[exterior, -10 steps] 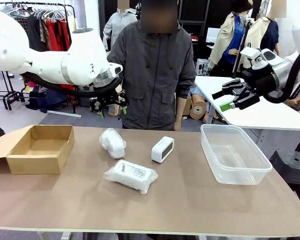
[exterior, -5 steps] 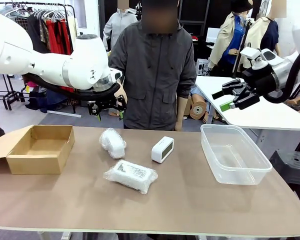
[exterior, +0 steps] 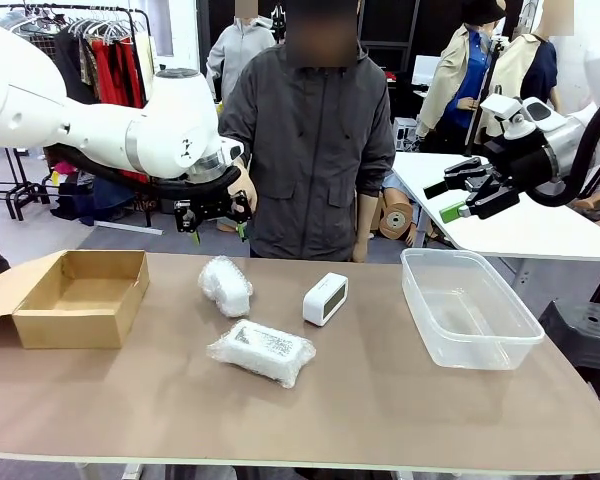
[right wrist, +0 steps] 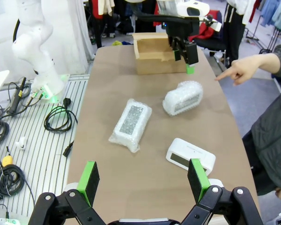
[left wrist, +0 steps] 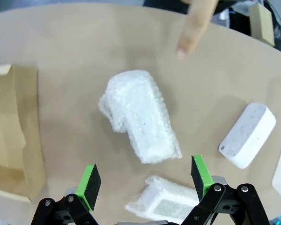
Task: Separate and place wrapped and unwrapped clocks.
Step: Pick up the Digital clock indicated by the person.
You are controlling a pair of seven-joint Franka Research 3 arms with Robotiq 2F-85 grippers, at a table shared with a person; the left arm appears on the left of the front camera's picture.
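Nothing is sorted yet: the round bundle (exterior: 225, 285), flat bundle (exterior: 262, 351) and clock (exterior: 325, 298) are left mid-table, between box (exterior: 75, 330) and tub (exterior: 475, 352). The left gripper (exterior: 220, 232) and right gripper (exterior: 443, 200) are spread wide, empty.

Box (exterior: 65, 328) left; rounder bundle (exterior: 225, 285) behind flat bundle (exterior: 262, 352); clock (exterior: 325, 298), tub (exterior: 418, 300) (rightmost) right.

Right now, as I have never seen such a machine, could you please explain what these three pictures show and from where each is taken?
Two white robot arms work at a table, facing a person. The front picture looks across the table; the other two come from a camera on each wrist, looking along its fingers. The left end effector hangs open above the rounder wrapped bundle; the right end effector, also open, is raised at the side. Nothing is held. Also on the table: a flat wrapped bundle, a bare white clock, a cardboard box, a clear tub.
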